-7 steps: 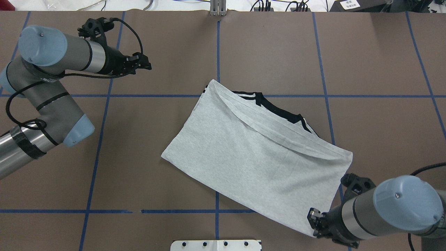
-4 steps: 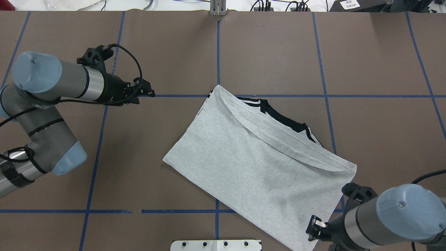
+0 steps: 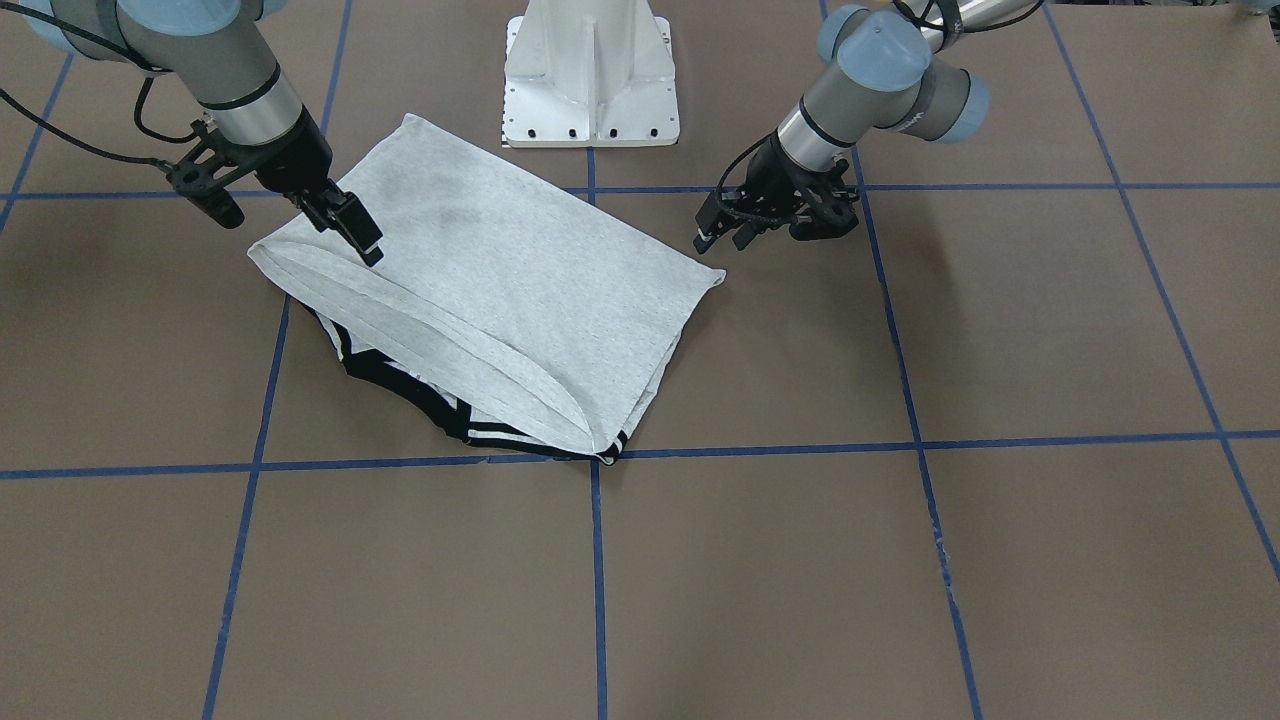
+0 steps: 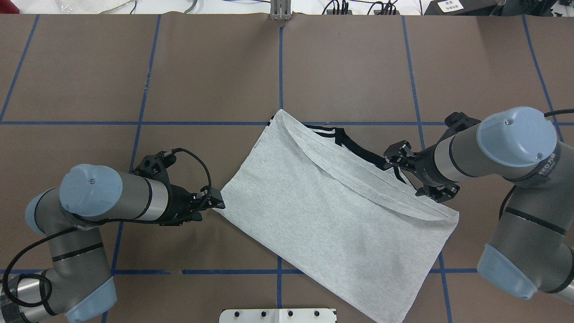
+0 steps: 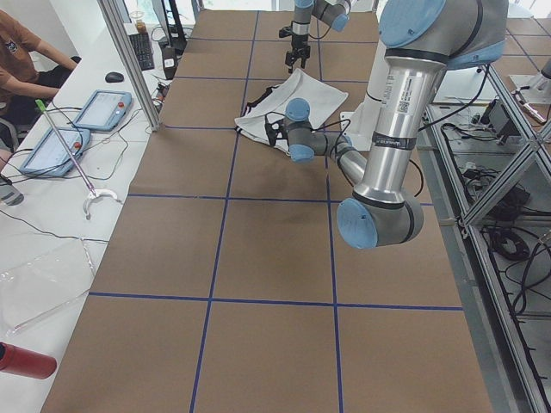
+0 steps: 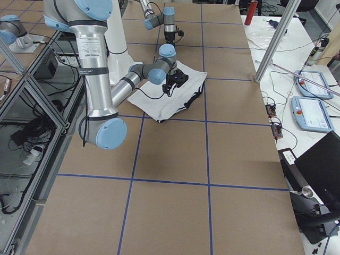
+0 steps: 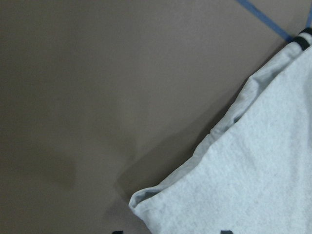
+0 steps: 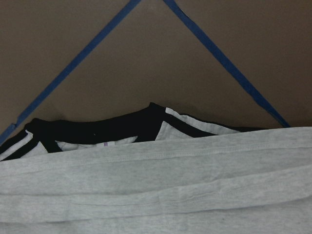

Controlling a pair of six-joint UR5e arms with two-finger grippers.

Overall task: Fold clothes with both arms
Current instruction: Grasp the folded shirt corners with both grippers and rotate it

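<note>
While the T-shirt [image 4: 332, 224] lies folded, from overhead I see the left gripper [image 4: 215, 203] open-jawed at its nine-o'clock corner, the right gripper [image 4: 398, 169] spread above the two-o'clock hem.

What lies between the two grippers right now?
Only the folded grey T-shirt lies between the left gripper and the right gripper, clearest in the front-facing view.

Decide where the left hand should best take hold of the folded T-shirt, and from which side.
Take the pointed corner of the T-shirt nearest the left hand, coming in low from the bare table side. The stacked layers end there, slightly lifted, so a finger could probably slip under.
</note>
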